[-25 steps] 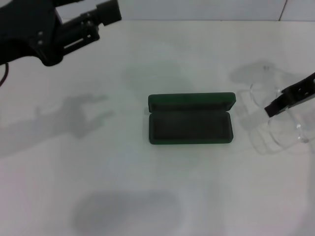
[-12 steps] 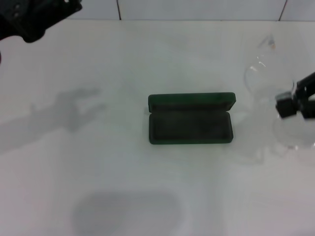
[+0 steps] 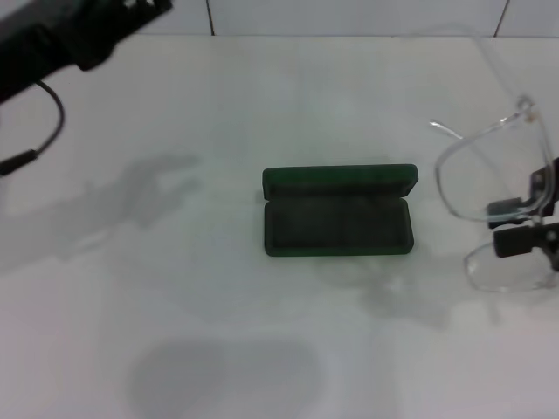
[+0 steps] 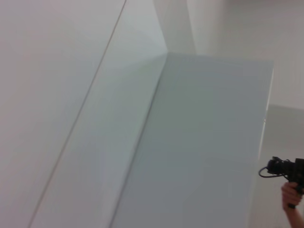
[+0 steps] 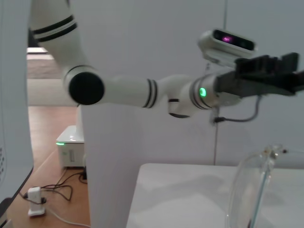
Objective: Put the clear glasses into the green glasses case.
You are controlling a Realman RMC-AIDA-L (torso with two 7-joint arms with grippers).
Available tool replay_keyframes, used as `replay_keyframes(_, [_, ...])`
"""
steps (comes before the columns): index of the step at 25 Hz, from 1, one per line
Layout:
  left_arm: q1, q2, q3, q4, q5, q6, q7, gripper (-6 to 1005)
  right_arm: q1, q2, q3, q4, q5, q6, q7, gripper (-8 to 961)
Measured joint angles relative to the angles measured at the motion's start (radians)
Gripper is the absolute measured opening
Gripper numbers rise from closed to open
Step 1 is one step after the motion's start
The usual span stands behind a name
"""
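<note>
My right end effector (image 3: 524, 225) is clamped on the clear glasses (image 3: 489, 188), held above the bench (image 3: 218, 349) at its right edge. The green glasses case (image 3: 337, 223) lies open mid-bench, well left of them. Left end effector (image 3: 144, 7) is far back left; can't tell its fingers.

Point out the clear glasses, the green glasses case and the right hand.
clear glasses (image 3: 476, 179): head view, upper lens.
green glasses case (image 3: 337, 225): head view, grey lining of open tray.
right hand (image 3: 521, 224): head view, between its fingertips.
</note>
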Motion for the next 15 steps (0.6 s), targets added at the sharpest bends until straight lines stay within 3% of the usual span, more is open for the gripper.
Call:
replay_keyframes(6, [-0.065, -0.001, 0.010, -0.101, 0.064, 0.051, 0.023, 394, 0.012, -0.005, -0.162, 0.055, -0.053, 0.136, -0.139, 119])
replay_keyframes(15, [-0.095, -0.003, 0.039, -0.208, 0.067, 0.080, 0.096, 378, 0.025, -0.006, -0.413, 0.052, -0.075, 0.298, -0.243, 119])
